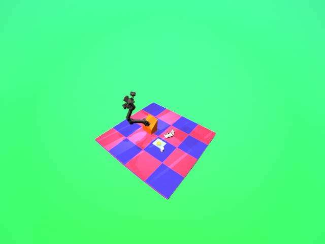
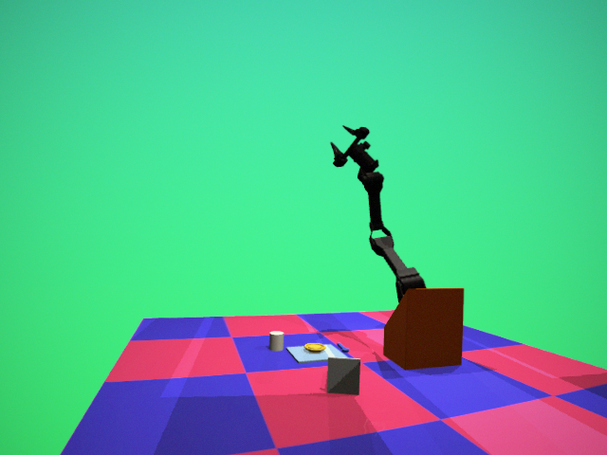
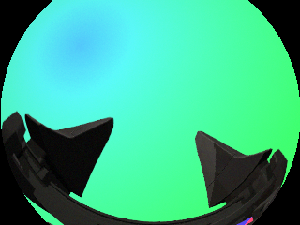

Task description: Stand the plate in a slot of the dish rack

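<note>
A small yellow plate [image 1: 158,143] [image 2: 314,347] lies flat on a pale blue mat [image 1: 161,145] [image 2: 300,354] on the checkered floor. The white dish rack [image 1: 169,134] [image 2: 343,375] stands a little beyond the mat; in the exterior view it shows as a grey panel in front of the mat. My gripper [image 2: 340,138] [image 3: 157,129] is open and empty, raised high in the air above the orange base block [image 1: 151,124] [image 2: 425,327], pointing up and away from the plate. In the wrist view only green background lies between the two dark fingers.
A small white cup [image 1: 162,149] [image 2: 276,340] stands next to the mat. A small blue utensil [image 2: 342,347] lies at the mat's edge. The checkered red and blue floor [image 1: 147,163] [image 2: 206,391] ends in open green all around.
</note>
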Motion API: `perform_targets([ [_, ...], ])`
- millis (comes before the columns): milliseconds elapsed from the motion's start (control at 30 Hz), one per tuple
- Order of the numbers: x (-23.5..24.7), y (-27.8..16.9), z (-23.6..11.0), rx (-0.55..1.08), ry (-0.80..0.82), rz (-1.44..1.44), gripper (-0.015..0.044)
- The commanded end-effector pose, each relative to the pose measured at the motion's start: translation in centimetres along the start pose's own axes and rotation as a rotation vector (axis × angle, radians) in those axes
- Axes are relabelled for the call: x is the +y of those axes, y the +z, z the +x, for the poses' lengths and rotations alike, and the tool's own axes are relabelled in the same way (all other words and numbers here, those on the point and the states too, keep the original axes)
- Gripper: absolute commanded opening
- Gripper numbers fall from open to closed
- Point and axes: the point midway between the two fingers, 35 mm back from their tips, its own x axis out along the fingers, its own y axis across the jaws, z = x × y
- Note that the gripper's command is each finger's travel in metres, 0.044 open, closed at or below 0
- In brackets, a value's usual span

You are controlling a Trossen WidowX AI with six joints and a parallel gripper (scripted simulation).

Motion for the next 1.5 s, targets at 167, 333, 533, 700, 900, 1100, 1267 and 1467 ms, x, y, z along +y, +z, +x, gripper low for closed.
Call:
perform_targets([
  [167, 2.0, -7.9, 0.5, 0.176, 0.040, -0.132, 0.0400],
  [333, 2.4, -12.7, 0.4, 0.282, 0.056, -0.208, 0.0400],
  [533, 2.1, -18.4, -0.2, 0.414, 0.065, -0.264, 0.0400],
  [700, 1.2, -23.2, -1.0, 0.531, 0.060, -0.310, 0.0400],
  [900, -0.6, -28.8, -2.6, 0.676, 0.042, -0.382, 0.0400],
  [1100, -3.1, -34.3, -4.9, 0.838, 0.012, -0.449, 0.0400],
  [1267, -5.7, -38.8, -7.6, 0.990, -0.024, -0.504, 0.0400],
  [1467, -9.3, -43.3, -11.4, 1.174, -0.080, -0.564, 0.0400],
])
